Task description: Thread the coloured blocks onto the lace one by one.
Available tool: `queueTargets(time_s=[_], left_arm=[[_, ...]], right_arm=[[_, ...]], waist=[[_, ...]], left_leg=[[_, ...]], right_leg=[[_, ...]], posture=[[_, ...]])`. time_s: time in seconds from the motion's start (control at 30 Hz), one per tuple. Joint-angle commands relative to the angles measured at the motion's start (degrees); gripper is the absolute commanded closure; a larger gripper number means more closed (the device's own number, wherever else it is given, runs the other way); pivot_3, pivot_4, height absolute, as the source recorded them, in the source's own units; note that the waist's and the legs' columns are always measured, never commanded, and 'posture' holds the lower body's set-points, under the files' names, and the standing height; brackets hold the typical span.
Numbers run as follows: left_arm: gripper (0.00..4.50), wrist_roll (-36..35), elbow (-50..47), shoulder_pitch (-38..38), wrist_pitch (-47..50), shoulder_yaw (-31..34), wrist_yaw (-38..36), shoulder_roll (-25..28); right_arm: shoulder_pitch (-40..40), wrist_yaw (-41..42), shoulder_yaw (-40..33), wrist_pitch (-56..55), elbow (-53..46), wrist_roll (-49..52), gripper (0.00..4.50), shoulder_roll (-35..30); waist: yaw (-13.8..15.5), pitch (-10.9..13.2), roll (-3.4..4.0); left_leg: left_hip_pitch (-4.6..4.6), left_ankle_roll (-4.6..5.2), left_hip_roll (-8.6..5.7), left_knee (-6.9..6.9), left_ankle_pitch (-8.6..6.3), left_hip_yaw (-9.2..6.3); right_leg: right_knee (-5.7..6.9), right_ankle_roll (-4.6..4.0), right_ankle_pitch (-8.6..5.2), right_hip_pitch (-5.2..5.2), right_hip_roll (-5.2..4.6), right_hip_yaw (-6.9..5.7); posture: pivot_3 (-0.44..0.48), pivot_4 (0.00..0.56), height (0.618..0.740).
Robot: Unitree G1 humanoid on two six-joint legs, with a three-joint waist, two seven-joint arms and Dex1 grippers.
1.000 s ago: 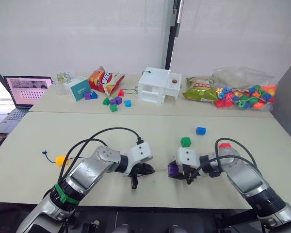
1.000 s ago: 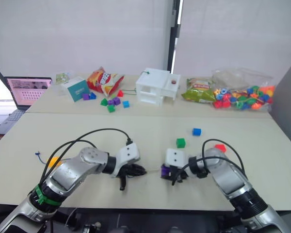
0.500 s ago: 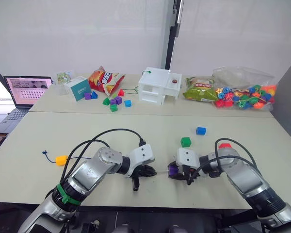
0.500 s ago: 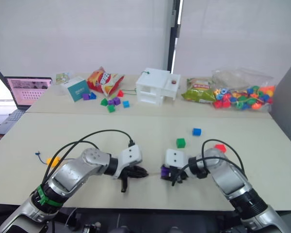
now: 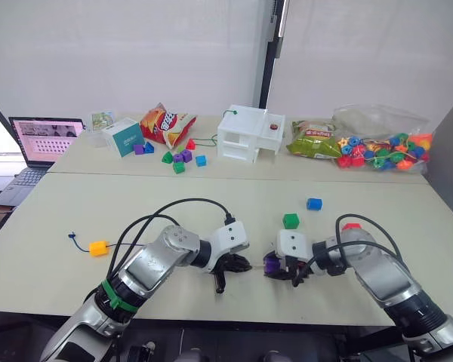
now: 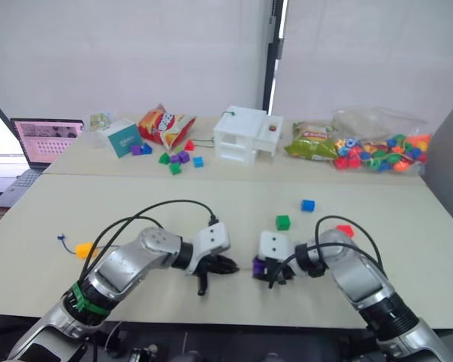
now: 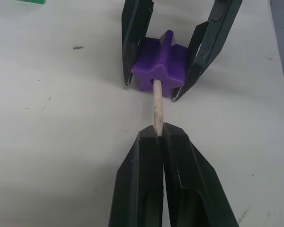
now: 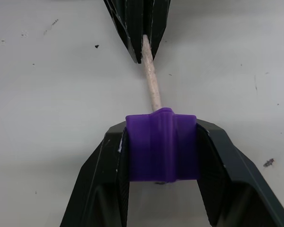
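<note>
Worktop (image 5: 211,200): pale, two joined slabs under a white wall; task action sits bottom centre of the head views.
Purple block (image 7: 160,63): just above the worktop, clamped on both sides by the right end effector (image 8: 161,156); hole faces the other arm.
Lace tip (image 7: 156,106): stiff pale tip, just entering the purple block's hole; pinched by the left end effector (image 7: 159,137), fingers closed narrow on it.
Lace (image 5: 124,244): thin dark cord, hard to follow; runs toward the left of frame, through the yellow-orange block (image 5: 98,247), already threaded by the look of it.
Loose blocks: green block (image 5: 290,220), blue block (image 5: 312,203), red block (image 5: 350,225) behind the right arm, centre right, well apart from the tip.
Risk 1: tip sits slightly angled to the hole; pushing off-axis could jam it or shove the block out of the grip.
Risk 2: grip is close to the block, little tip left to feed; a regrip could let the tip drop out.
Risk 3: cord may snag on the left arm's black cables (image 5: 174,211).
Change from a second ago: left end effector has moved right toward the block, gap closed; right one and the block unmoved; yellow-orange block about the same spot.
Background: laptop (image 5: 41,139) upper left, bag of beads (image 5: 381,147) upper right.
</note>
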Motion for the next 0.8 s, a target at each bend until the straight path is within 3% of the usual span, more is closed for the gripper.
queueTargets(time_s=[0.03,0.5,0.77,0.8], left_arm=[[4.5,-0.21,-0.29,-1.89,-4.45,-1.85,-0.47,-4.25],[4.5,0.2,1.31,-0.49,-8.15,0.57,-1.53,-5.46],[1.95,-1.53,-0.65,4.03,-12.07,4.97,-7.39,2.05],[1.95,-1.63,-0.38,4.93,-13.57,5.57,-8.76,3.87]], right_arm=[[0.43,-0.33,1.61,0.36,-2.37,0.12,3.13,1.27],[0.64,-0.52,2.39,1.55,-3.66,-0.32,3.13,2.16],[0.84,-0.65,2.8,2.3,-3.5,-0.94,3.13,1.79],[0.7,-0.65,2.87,2.3,-3.35,-0.94,3.13,1.68]], waist=[[-0.02,0.0,0.0],[-0.29,0.0,0.0],[-0.62,0.0,0.01],[-0.81,-0.01,0.01]], left_leg=[[0.0,0.0,0.0,0.01,0.0,0.0],[-0.09,0.0,0.03,0.01,0.0,-0.01],[-0.01,0.0,0.07,0.0,0.0,-0.02],[0.01,0.0,0.1,-0.03,0.0,-0.01]], right_leg=[[0.0,0.0,0.0,0.0,0.01,0.0],[0.01,-0.01,0.0,-0.12,0.03,0.01],[0.02,-0.02,-0.01,-0.08,0.05,0.03],[0.02,-0.05,-0.02,-0.1,0.07,0.05]], posture=[[0.0,0.15,0.74],[0.0,0.15,0.74],[0.0,0.15,0.74],[0.0,0.15,0.74]])
